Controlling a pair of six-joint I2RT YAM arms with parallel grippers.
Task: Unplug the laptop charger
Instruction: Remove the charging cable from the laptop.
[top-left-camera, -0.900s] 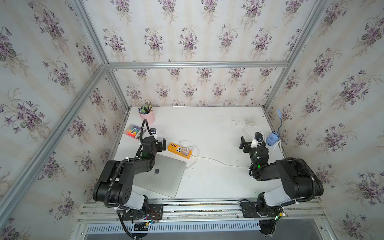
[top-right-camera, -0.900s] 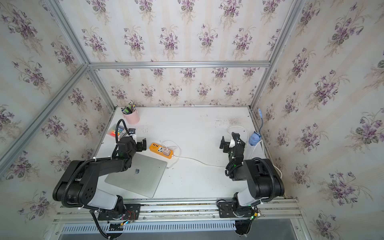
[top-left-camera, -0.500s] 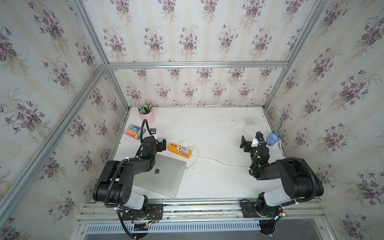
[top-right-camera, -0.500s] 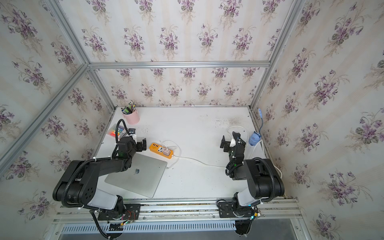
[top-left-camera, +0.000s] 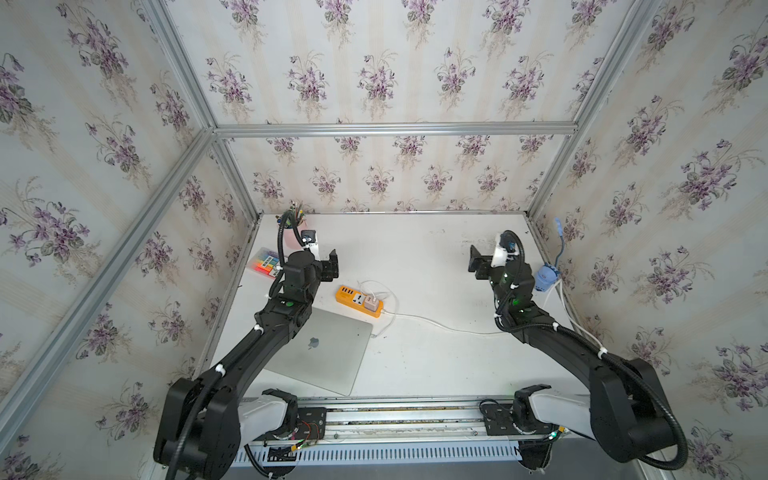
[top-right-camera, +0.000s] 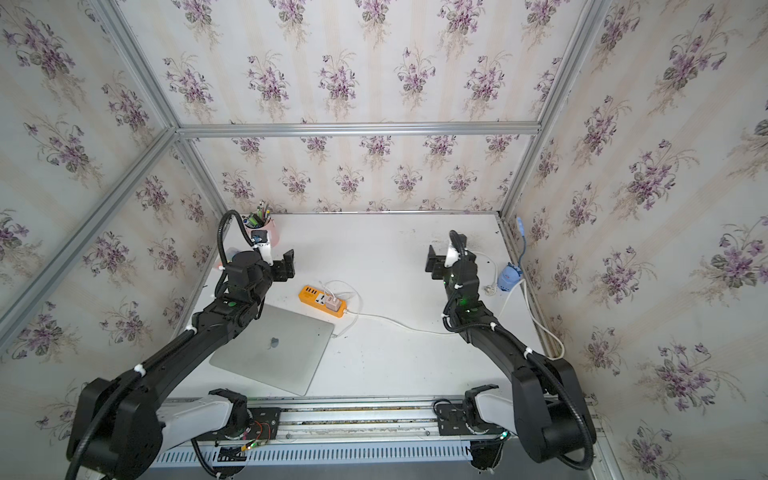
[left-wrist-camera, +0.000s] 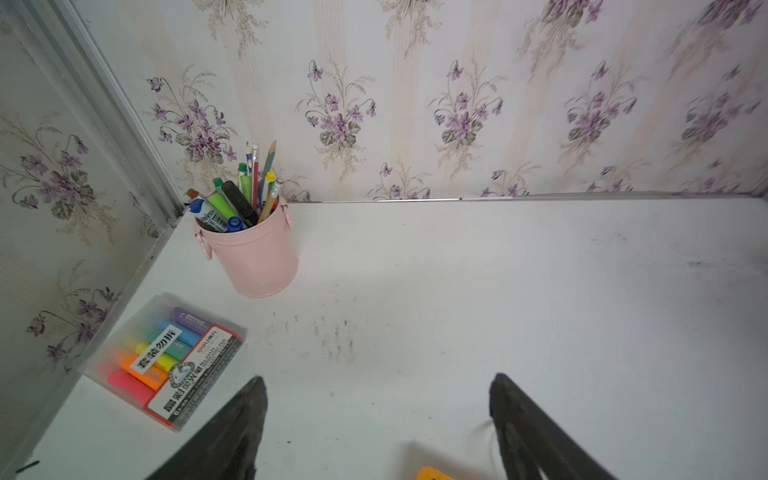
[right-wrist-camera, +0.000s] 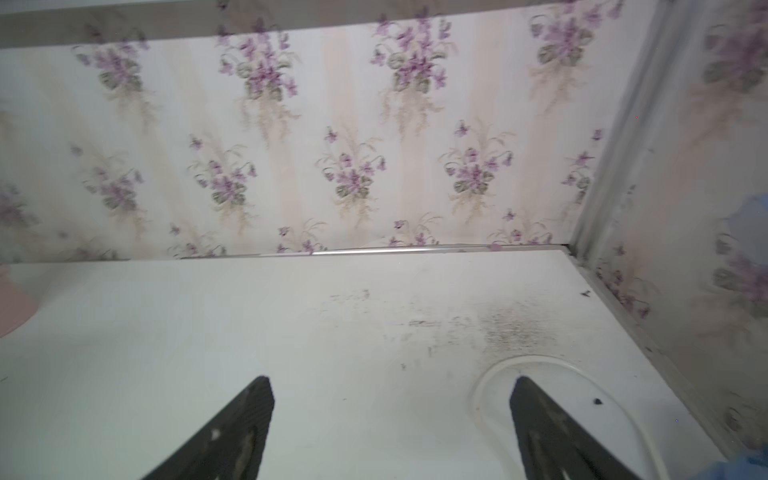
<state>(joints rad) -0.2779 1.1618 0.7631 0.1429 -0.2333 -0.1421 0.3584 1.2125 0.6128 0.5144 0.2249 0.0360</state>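
Both arms hover above the table (top-left-camera: 419, 257), well apart from each other. The left gripper (left-wrist-camera: 378, 386) has its jaws apart with nothing between them. From its wrist view I see a pink pen cup (left-wrist-camera: 257, 257) in the far corner, a pack of highlighters (left-wrist-camera: 166, 357) near it, and an orange corner of the power strip (left-wrist-camera: 430, 473) at the frame edge. The right gripper (right-wrist-camera: 392, 386) also has its jaws wide and empty, over bare, scuffed table near a white cord loop (right-wrist-camera: 482, 382). In both top views the laptop charger (top-left-camera: 372, 302) sits plugged into the orange power strip (top-left-camera: 347, 292), at the end towards the right arm, just beyond the closed silver laptop (top-left-camera: 328, 353). In a top view its thin white cable (top-right-camera: 338, 284) loops above the strip. The charger lies nearer the left gripper (top-left-camera: 330, 268) than the right gripper (top-left-camera: 478, 264); neither touches it. A round blue gadget (top-left-camera: 546, 278) stands by the right wall.
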